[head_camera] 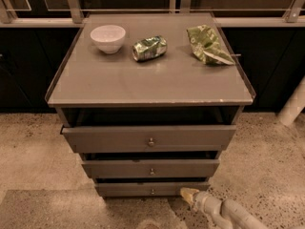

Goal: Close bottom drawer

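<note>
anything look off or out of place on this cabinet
All three grey wooden drawers stand ajar, the bottom drawer included. On the grey cabinet top a dented green metal can lies on its side, and a crumpled green bag lies apart from it. The gripper sits low by the bottom drawer's right end.

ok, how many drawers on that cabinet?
3, stacked in the cabinet: top drawer, middle drawer, bottom drawer. All look partly open. The tool sits by the bottom drawer's right end.
</note>
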`<action>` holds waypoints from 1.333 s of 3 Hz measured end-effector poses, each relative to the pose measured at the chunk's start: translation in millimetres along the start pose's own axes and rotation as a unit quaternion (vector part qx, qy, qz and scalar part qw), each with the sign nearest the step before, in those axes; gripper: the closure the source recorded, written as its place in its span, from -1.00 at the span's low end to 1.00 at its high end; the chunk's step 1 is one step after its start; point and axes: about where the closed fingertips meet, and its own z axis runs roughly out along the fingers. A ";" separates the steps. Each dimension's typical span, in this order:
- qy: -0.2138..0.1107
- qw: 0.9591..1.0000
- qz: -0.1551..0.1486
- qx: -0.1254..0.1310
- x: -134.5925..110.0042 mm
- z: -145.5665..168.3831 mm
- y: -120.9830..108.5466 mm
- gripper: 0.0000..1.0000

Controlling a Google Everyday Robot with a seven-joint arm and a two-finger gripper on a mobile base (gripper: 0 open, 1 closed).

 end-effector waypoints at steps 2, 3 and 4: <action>0.042 0.998 0.034 -0.038 12.8 -9.5 24.3 1.00; 0.094 0.990 0.096 -0.035 34.8 -67.7 24.2 1.00; 0.135 0.980 0.141 -0.035 48.7 -128.4 34.2 0.64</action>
